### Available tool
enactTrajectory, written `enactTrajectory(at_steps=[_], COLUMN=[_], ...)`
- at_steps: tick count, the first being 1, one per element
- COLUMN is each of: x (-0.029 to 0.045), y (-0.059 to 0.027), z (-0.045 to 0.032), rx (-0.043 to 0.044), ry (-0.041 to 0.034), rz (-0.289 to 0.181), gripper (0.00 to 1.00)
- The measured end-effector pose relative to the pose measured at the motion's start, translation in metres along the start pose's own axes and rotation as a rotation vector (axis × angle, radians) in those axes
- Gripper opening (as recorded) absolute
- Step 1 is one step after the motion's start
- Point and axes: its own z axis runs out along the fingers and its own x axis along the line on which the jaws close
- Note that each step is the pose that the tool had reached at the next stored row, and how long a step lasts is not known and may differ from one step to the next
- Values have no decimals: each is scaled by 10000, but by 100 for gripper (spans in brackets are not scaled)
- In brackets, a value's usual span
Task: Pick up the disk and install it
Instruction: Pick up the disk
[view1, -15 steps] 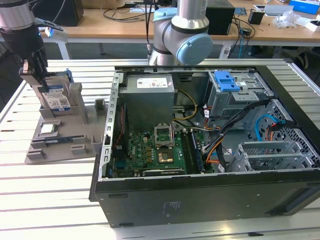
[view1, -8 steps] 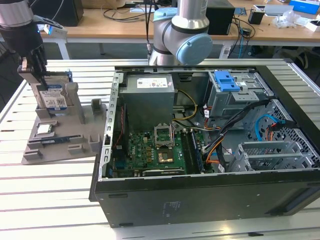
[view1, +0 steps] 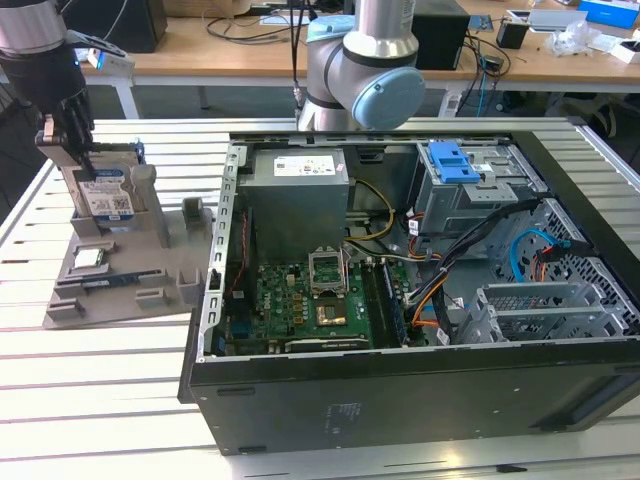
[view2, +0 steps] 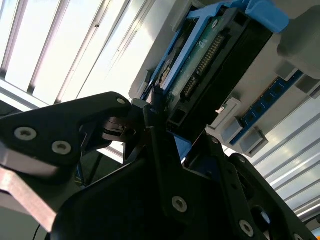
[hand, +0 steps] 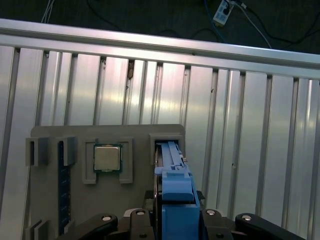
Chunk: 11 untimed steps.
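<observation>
Exterior view: we see the gripper (view1: 78, 158) at the top edge of the disk (view1: 105, 195), which stands upright on its edge in a slot of the grey fixture plate (view1: 110, 295). In both wrist views the gripper (view2: 161, 116) (hand: 172, 222) is clenched on the disk (view2: 210, 55) (hand: 172, 172), one finger on each flat side, with the blue carrier between them. The disk's lower part sits in the slot. Just beside the slot, a square processor chip (view1: 88, 258) (hand: 107, 158) lies flat in its own pocket on the plate. The plate rests on the slatted metal table (view1: 100, 380), near the edge at the exterior view's left. An open computer case (view1: 400, 400) lies just beside the plate and fills the table out to the exterior view's right. The arm's base (view1: 360, 70) rises at the far edge behind the case.
</observation>
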Motion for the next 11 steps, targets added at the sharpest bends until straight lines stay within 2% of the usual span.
enactTrajectory(at_steps=[6, 8, 9, 11], x=[0, -1, -2, -4], y=[1, 2, 5, 8], z=[-7, -54, -119, -189], rx=[-1, 0, 0, 2], ry=[-6, -5, -5, -6], rz=[0, 0, 0, 0], gripper=[37, 37, 37, 37])
